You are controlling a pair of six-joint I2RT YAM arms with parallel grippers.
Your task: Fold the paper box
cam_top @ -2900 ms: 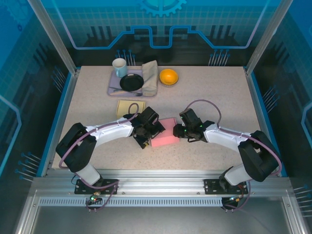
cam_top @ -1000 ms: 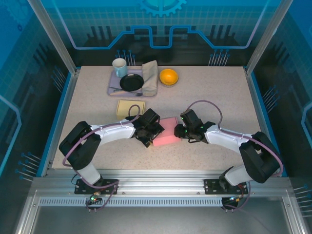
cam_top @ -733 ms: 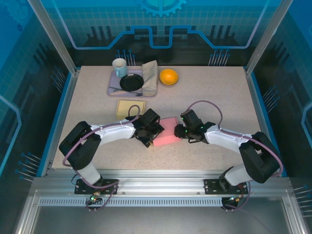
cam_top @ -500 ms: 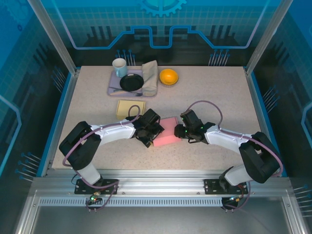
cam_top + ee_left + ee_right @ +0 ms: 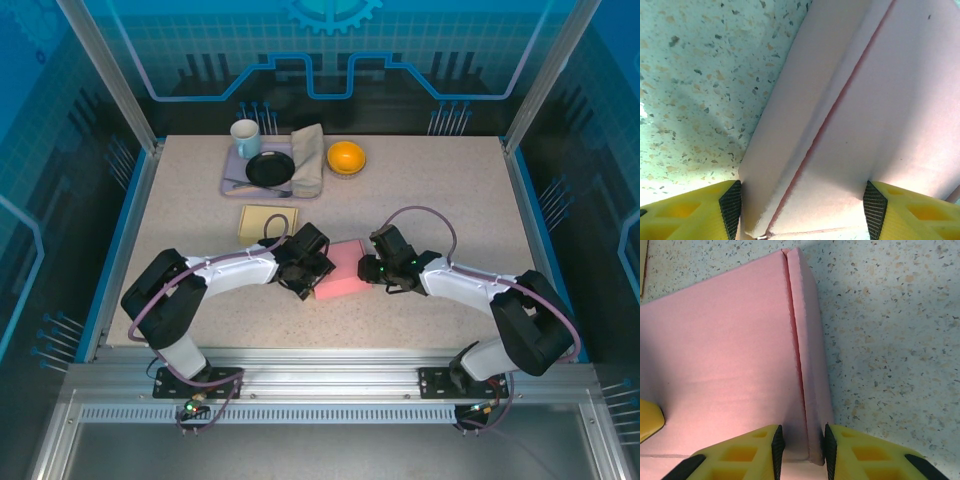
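Paper box (image 5: 338, 271) looks closed. Right gripper (image 5: 800, 445) narrow, pinching its side wall, prob. to steady; left gripper (image 5: 800, 210) wider, holding opposite edge.

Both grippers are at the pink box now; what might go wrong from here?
The right gripper pinches the pink paper box by a thin side wall near its corner; a pull might crease or tear it. The left gripper has closed on the box's edge, but the box may still slide.
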